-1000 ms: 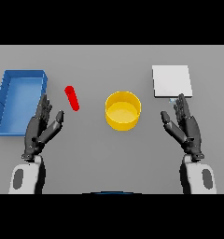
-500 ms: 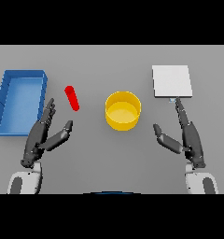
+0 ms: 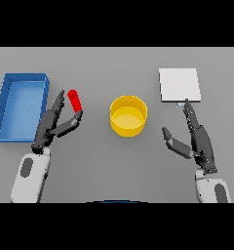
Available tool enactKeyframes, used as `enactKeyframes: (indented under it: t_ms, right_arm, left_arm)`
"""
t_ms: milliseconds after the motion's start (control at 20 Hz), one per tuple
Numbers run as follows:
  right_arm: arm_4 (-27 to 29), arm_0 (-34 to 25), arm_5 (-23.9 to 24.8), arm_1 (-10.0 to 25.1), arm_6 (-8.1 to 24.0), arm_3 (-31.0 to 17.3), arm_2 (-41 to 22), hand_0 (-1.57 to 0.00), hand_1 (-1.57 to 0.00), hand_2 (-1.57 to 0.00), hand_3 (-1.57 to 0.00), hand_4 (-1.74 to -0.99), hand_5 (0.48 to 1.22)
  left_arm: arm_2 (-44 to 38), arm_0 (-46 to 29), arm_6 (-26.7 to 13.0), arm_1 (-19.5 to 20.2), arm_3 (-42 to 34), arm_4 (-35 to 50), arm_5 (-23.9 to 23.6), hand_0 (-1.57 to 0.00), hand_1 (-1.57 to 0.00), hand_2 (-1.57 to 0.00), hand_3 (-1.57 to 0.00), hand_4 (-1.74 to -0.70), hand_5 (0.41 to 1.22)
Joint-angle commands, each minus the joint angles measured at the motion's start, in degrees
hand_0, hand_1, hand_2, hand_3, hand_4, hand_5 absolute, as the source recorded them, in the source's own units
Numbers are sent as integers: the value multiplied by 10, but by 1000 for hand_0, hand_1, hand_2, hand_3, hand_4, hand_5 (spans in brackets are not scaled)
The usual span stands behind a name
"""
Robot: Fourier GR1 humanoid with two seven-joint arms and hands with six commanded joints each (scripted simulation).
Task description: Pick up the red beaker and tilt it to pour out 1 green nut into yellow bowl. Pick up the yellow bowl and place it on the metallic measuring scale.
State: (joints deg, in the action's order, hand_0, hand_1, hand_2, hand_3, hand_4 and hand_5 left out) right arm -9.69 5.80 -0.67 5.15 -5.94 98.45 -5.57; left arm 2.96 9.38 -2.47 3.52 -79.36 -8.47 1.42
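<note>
Head view: I see left hand [image 3: 51, 126] fingers spread apart, red beaker [image 3: 75, 101] just off its fingertips — not gripped. Yellow bowl [image 3: 128, 115] sits to its right. Right hand [image 3: 196, 138] splayed, fingertips near the measuring scale [image 3: 180, 84].

The left hand [image 3: 53, 126] sits between the blue tray [image 3: 21, 78] and the bowl [image 3: 128, 115], fingers straight and spread, with the red beaker [image 3: 75, 100] just beyond its fingertips. The tray wall close on its outer side blocks any sideways swing that way. Bare grey table [image 3: 94, 161] lies between beaker and bowl, wide enough for a hand. The right hand [image 3: 197, 139], fingers straight, points at the scale [image 3: 180, 84]; its fingertips reach the scale's near edge. Open table separates the bowl from the scale and from the right hand, with nothing standing across that stretch.
</note>
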Motion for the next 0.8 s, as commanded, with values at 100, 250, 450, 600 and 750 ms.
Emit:
enactKeyframes:
  t_ms: [100, 250, 450, 600, 750]
  right_arm:
    - [-9, 8, 2, 3, -9, 1, -2, 1, 1, 1, 1, -1222, 626]
    - [5, -2, -7, 1, 1, -6, 1, 1, 1, 1, 1, -1229, 628]
    - [5, -1, -1, -1, 11, -3, 4, 1, 1, 1, 1, -1233, 634]
    - [6, 4, -3, 4, 2, 0, 5, 1, 1, 1, 1, -1240, 639]
    - [8, 13, -4, 3, 4, 9, 5, 1, 1, 1, 1, -1245, 642]
  left_arm:
    - [-7, 41, 27, 3, 49, -2, 5, 1, 1, 1, 1, -1189, 641]
    - [-7, 72, 34, -2, 83, -16, -7, 1, 1, 1, 1, -1201, 654]
    - [-16, 123, 37, -4, 155, -31, -23, 1, 1, 1, 1, -1196, 664]
    - [-26, 150, 45, -6, 188, -30, -30, 1, 1, 1, 1, -1207, 673]
    - [-42, 169, 83, -12, 230, -17, -29, 1, 1, 1, 1, -1246, 695]
